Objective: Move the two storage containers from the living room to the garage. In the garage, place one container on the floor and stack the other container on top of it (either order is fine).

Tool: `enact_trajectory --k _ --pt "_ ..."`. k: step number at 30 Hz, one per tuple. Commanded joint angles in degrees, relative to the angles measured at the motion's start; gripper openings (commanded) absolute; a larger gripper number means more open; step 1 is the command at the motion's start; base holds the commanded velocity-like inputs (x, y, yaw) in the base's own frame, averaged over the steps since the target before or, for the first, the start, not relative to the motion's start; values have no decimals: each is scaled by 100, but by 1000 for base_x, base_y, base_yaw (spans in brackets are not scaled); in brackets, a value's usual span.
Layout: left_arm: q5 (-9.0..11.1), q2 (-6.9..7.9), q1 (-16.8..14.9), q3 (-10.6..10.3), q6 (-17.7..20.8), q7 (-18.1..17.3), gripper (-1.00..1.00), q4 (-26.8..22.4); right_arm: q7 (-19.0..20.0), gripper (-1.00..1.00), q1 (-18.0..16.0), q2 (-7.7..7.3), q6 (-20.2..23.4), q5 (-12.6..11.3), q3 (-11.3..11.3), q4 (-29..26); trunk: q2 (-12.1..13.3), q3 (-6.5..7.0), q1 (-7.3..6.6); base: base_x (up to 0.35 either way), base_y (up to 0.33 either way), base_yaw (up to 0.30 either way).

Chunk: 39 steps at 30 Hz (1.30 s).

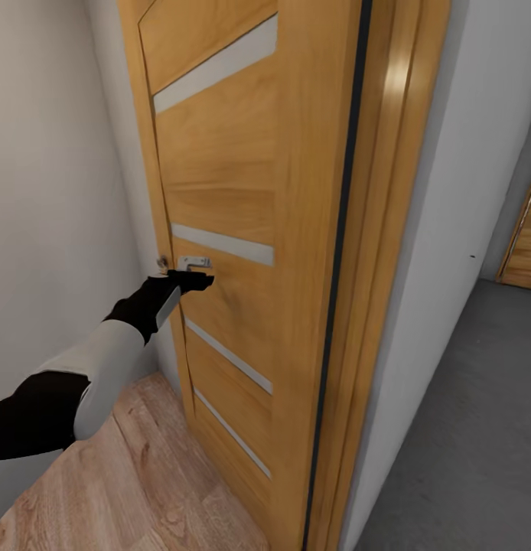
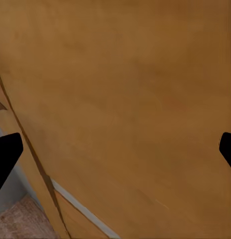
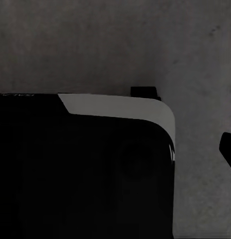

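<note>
At lower left, the left gripper (image 1: 190,280) reaches to the wooden door (image 1: 242,191) just under its handle (image 1: 193,262), jaws spread wide and holding nothing; the right gripper's jaws I cannot tell. Beyond, at right, grey floor (image 1: 464,428) stretches away. No storage containers are about; thin-walled bins like those should be light and slightly flexible, best taken by the rim.

Wooden door (image 1: 235,199) stood closed, at an angle to the camera, with pale horizontal glass strips (image 1: 223,243) across its face. Silver handle plate (image 1: 193,262) sat at the door's left edge. Door frame (image 1: 388,229) adjoined a white wall (image 1: 464,191). Light wood plank flooring (image 1: 135,474) lay left of the door. Second wooden door (image 1: 526,245) visible far right.
</note>
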Motion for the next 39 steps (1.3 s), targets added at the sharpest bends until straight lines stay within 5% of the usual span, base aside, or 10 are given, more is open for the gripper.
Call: enact_trajectory --k 1,24,39 --pt "91 -30 -5 7 -180 -29 100 -25 26 100 0 -2 3 5 -23 -6 -2 -5 113 -268 2 -2" --pt "92 -43 -5 7 -190 -4 100 -15 22 100 -1 -1 3 13 -23 -6 -2 -5 113 -209 -10 1" --pt "109 -17 255 77 -86 29 100 207 25 100 0 0 3 29 -16 2 -2 -5 113 -28 -9 7"
